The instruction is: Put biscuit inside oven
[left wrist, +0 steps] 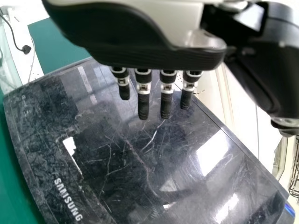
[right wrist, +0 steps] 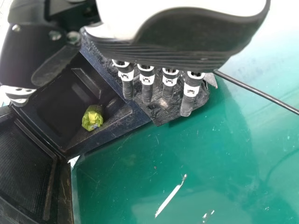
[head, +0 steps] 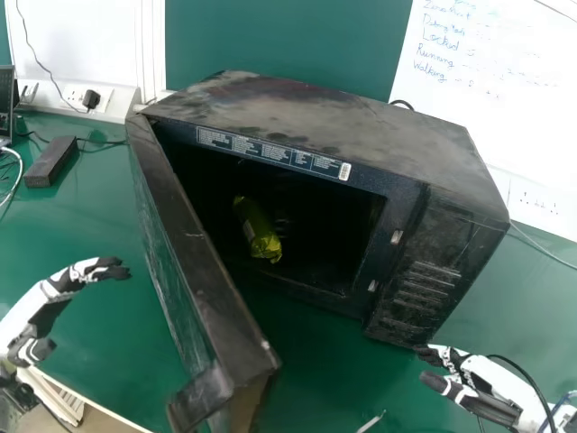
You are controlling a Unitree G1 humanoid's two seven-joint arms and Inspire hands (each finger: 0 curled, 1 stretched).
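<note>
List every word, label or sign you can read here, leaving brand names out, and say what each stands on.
"Locked": white board
"Running": same board
"Walking": same board
Other handwriting there: too blurred to read with certainty
Label strip above the opening of the oven: too small to read
Barcode sticker at the strip's end: too small

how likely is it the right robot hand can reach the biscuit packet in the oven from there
Probably yes: the door stands open to the left, though the right robot hand would have to go around the control panel to the packet.
</note>
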